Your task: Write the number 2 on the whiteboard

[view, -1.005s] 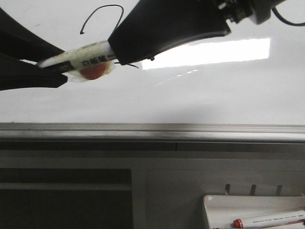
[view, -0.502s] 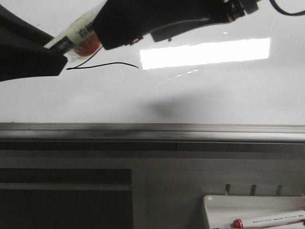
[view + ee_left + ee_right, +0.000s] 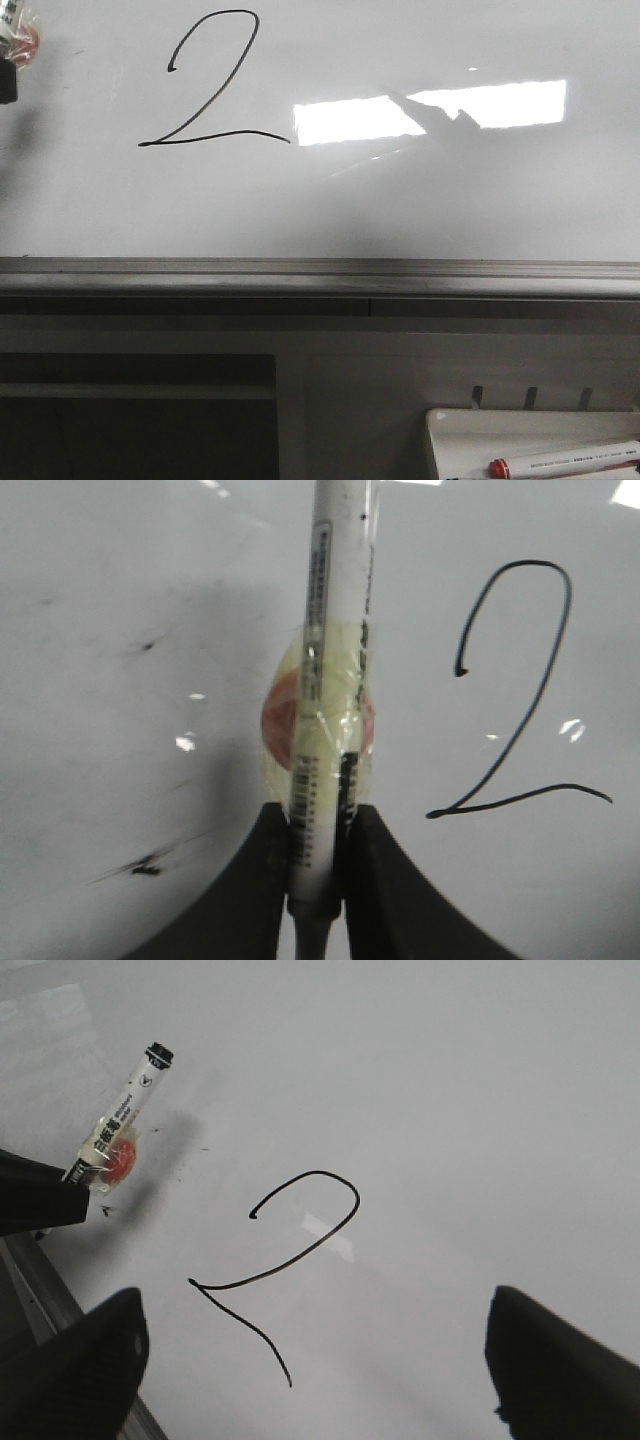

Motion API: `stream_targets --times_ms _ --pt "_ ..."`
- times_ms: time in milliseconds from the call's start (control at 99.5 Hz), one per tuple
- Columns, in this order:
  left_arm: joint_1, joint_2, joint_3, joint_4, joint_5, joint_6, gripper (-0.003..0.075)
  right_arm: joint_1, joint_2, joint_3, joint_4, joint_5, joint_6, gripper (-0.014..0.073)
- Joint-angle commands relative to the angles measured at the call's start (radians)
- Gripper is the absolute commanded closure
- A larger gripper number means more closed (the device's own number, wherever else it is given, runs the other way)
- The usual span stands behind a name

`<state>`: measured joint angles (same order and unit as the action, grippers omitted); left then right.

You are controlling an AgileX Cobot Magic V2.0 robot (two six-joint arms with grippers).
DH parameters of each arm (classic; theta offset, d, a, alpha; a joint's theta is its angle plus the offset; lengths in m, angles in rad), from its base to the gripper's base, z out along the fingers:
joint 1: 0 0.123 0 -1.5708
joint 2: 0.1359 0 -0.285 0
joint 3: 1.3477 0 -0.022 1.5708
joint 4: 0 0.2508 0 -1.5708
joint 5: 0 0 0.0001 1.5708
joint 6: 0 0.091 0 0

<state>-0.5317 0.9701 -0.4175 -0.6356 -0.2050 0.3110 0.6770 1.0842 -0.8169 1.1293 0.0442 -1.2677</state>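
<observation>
A thin black number 2 (image 3: 210, 85) stands drawn on the glossy whiteboard (image 3: 420, 200), left of the bright light reflection. It also shows in the left wrist view (image 3: 520, 710) and the right wrist view (image 3: 285, 1260). My left gripper (image 3: 320, 855) is shut on a white marker (image 3: 330, 660) wrapped with tape and a red patch, held left of the figure; only its edge shows at the far left of the front view (image 3: 12, 50). My right gripper (image 3: 315, 1360) is open and empty, facing the board in front of the figure; it is out of the front view.
A grey metal rail (image 3: 320, 275) runs along the board's lower edge. A small white tray (image 3: 530, 440) at the lower right holds a red-capped marker (image 3: 565, 462). Faint black smudges (image 3: 145, 862) mark the board left of the marker.
Both arms have pulled apart in front of the board. The left gripper with the marker moved up and left, off the figure. The whole 2 is now uncovered.
</observation>
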Motion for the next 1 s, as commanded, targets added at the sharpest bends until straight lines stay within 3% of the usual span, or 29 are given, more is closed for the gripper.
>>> stream_targets --times_ms 0,151,995 --pt "0.011 0.014 -0.036 -0.048 -0.064 -0.008 0.0741 -0.001 -0.020 -0.025 0.008 -0.022 -0.002 -0.0023" --pt "0.011 0.048 -0.036 -0.083 -0.027 -0.008 0.0741 -0.001 -0.020 -0.024 0.008 -0.023 -0.002 -0.0023" --pt "0.011 0.141 -0.036 -0.075 -0.138 -0.008 0.0741 -0.001 -0.020 -0.024 0.008 -0.015 -0.002 -0.0023"
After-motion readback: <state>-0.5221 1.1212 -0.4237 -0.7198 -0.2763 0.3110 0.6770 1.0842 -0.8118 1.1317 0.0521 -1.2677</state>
